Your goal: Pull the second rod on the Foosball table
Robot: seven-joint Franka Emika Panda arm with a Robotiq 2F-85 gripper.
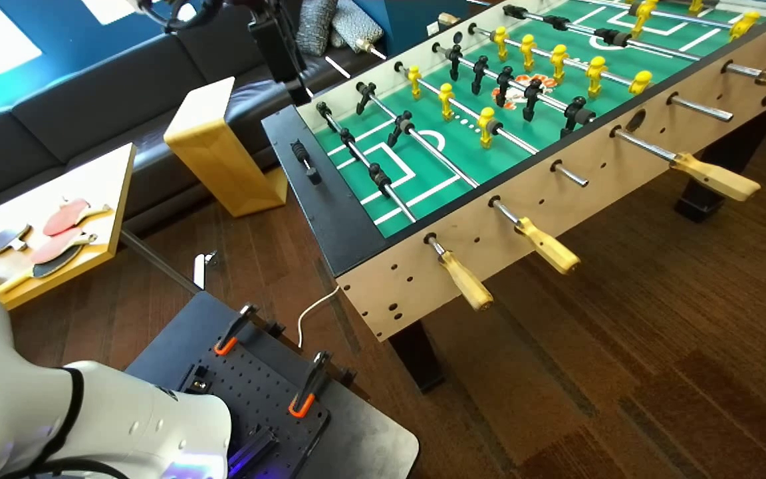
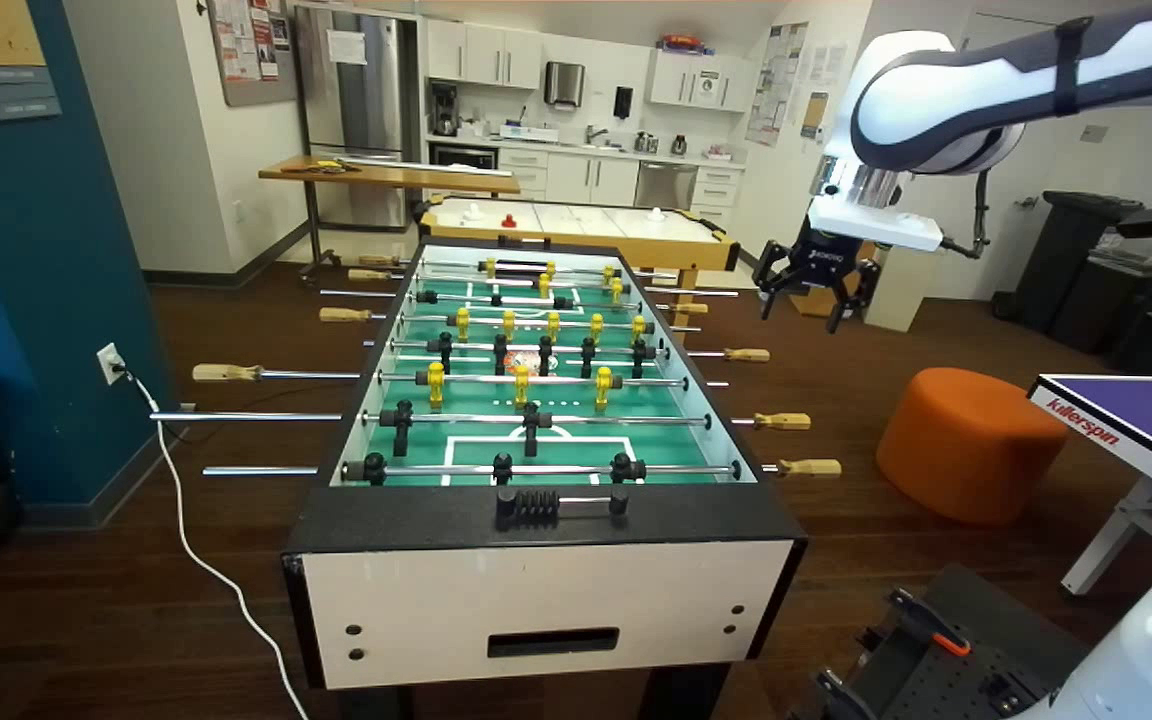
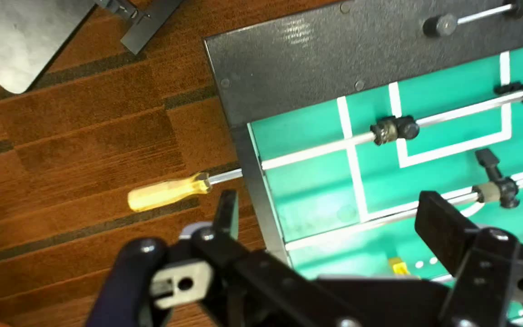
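The foosball table (image 1: 330, 199) shows in both exterior views, and its black end (image 2: 376, 525) faces the camera in an exterior view. The second rod from this end (image 1: 446, 161) has a yellow wooden handle (image 1: 546, 245); that handle also shows in an exterior view (image 2: 781, 421). In the wrist view the second rod (image 3: 331, 235) crosses between my fingers, and its handle is hidden behind the gripper. The first rod's handle (image 3: 166, 193) shows to the left. My gripper (image 2: 800, 318) is open and empty, raised above the handle side. In the wrist view the fingers (image 3: 329, 209) are wide apart.
The first rod's handle (image 1: 466, 281) is beside the second. Another long handle (image 1: 715, 176) and a short bare rod end (image 1: 569, 174) stick out farther along. The robot's cart (image 1: 383, 432) stands near the table corner. An orange stool (image 2: 971, 445) stands on the handle side.
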